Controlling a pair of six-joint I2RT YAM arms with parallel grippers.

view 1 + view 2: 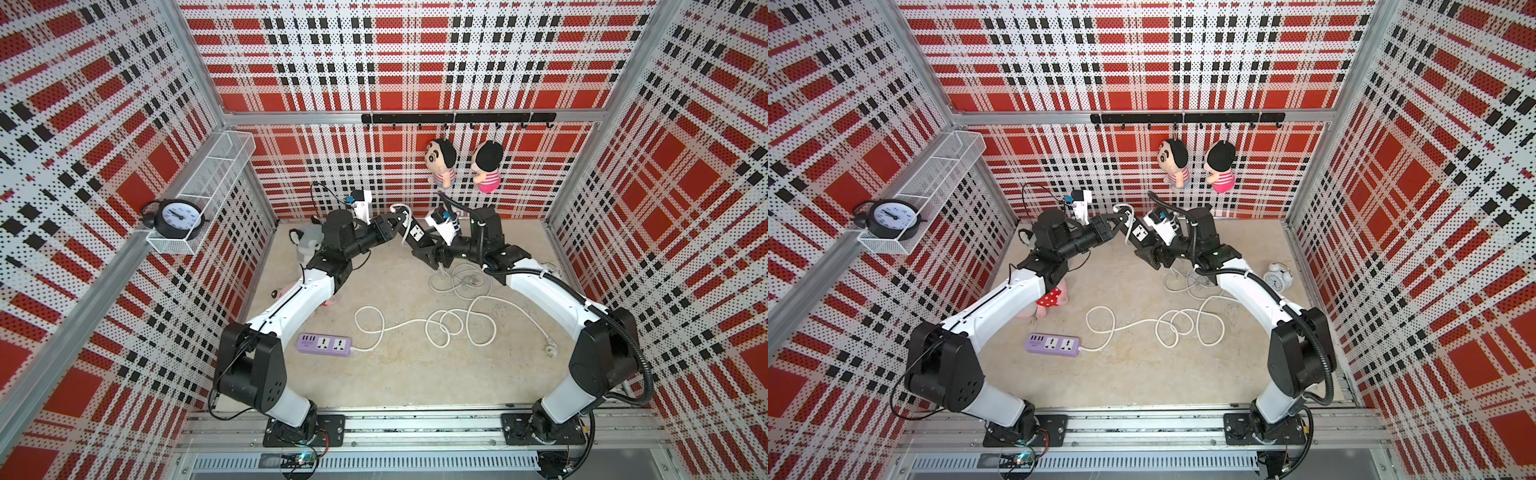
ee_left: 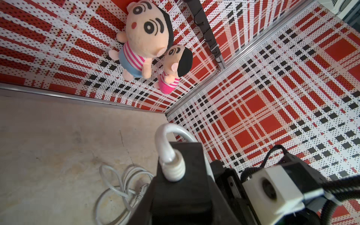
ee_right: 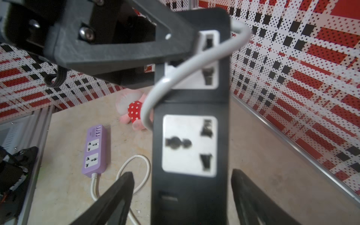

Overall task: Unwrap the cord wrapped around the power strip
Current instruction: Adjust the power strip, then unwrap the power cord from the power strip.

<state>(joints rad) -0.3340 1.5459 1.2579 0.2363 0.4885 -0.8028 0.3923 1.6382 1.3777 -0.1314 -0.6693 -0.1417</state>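
A black power strip (image 1: 415, 235) (image 1: 1139, 235) with white sockets (image 3: 190, 144) hangs tilted in the air at the back of the cell. My left gripper (image 1: 397, 226) (image 2: 181, 204) is shut on its upper end, where the white cord (image 2: 165, 140) leaves the casing. The cord (image 3: 187, 64) curls once over the strip's face and drops to a loose pile (image 1: 457, 282) on the floor. My right gripper (image 1: 424, 249) (image 3: 182, 194) stands open around the lower end. Its fingers (image 3: 120, 191) are clear of both sides.
A purple power strip (image 1: 324, 345) with its own looped white cord (image 1: 436, 328) lies on the floor in front. Plush toys (image 1: 1052, 297) (image 1: 307, 241) sit under the left arm. A white alarm clock (image 1: 1278, 276) stands right. Two dolls (image 1: 442, 162) hang from the back rail.
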